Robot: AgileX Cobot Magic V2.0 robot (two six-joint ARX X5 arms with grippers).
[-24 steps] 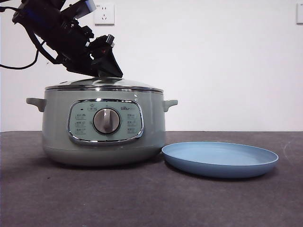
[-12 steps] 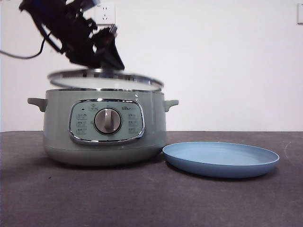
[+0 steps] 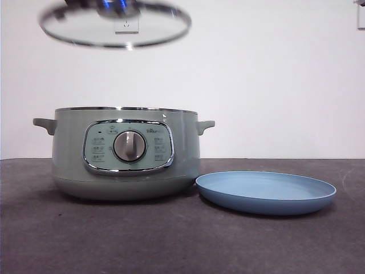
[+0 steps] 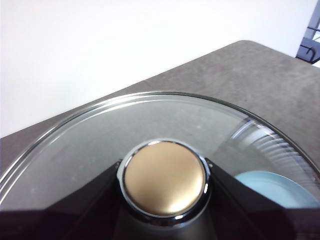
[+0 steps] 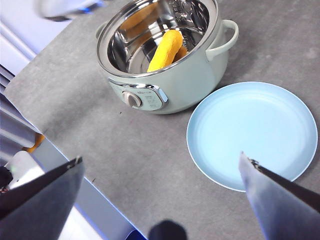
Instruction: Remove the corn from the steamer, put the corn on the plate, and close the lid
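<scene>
The pale green steamer (image 3: 125,151) stands open on the table, and the yellow corn (image 5: 167,47) leans inside its steel pot (image 5: 160,50). High above it hangs the glass lid (image 3: 114,25), slightly tilted. My left gripper (image 4: 165,182) is shut on the lid's round knob (image 4: 165,177), a black jaw on each side; the front view shows only its tip (image 3: 117,5) at the top edge. The light-blue plate (image 3: 265,191) lies empty just right of the steamer. My right gripper (image 5: 160,165) hovers well above the table, open and holding nothing, with the plate (image 5: 252,132) below it.
A wall socket (image 3: 125,23) shows through the raised lid, and another (image 3: 360,14) sits at the top right corner. The grey table's far edge runs behind the steamer.
The lid has gone from resting on the steamer's rim to high above it, carried straight up by my left gripper. The dark arm has almost left the front view.
</scene>
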